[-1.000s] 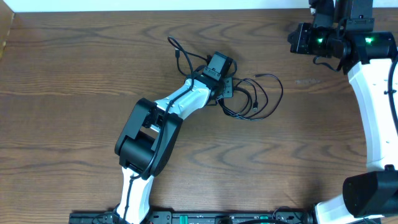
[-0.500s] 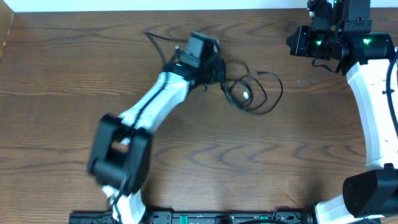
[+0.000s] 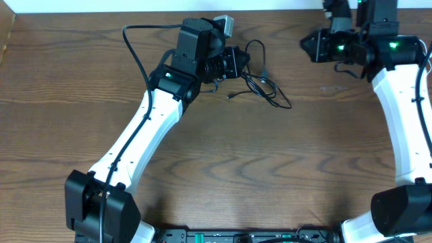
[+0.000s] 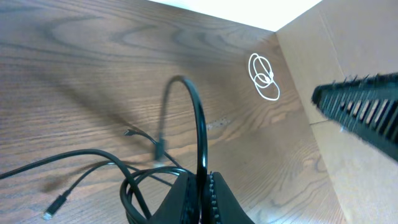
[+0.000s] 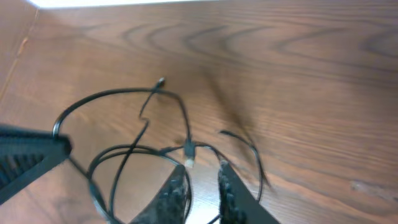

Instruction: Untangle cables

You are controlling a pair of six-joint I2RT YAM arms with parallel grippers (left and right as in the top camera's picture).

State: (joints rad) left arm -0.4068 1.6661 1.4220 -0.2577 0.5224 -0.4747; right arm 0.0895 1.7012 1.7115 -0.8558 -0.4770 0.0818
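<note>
Overhead: left arm reaches from 7 o'clock of the desk [image 3: 270,169] up toward 12 o'clock. Left gripper [image 3: 237,62] sits near the far edge, pointing to 3 o'clock. It is clenched on the black cable [image 3: 262,84].

Left wrist view: left gripper [image 4: 200,180] has its fingers pressed together. One strand of the black cable [image 4: 198,124] arches up out of the pinch. The other strands hang above the desk toward 8 o'clock of that view, with one small plug end [image 4: 53,208] hanging in the air.

Black cable sits at about 12 to 1 o'clock of the desk. It is a loose tangle of loops trailing off the left gripper toward 4 o'clock, mostly hanging in the air. Can't tell how the loops cross.

White cable [image 4: 264,78] shows in the left wrist view and at the right edge of the overhead view. It is a small coil flat on the desk near the wall, well apart from the black one.

Right gripper [image 3: 309,46] is at about 1 o'clock of the desk, facing 9 o'clock, apart from the tangle. Right wrist view: right gripper [image 5: 200,177] has its fingers parted by a narrow gap, grasping nothing. The black cable [image 5: 124,124] hangs above the desk beyond the tips.
</note>
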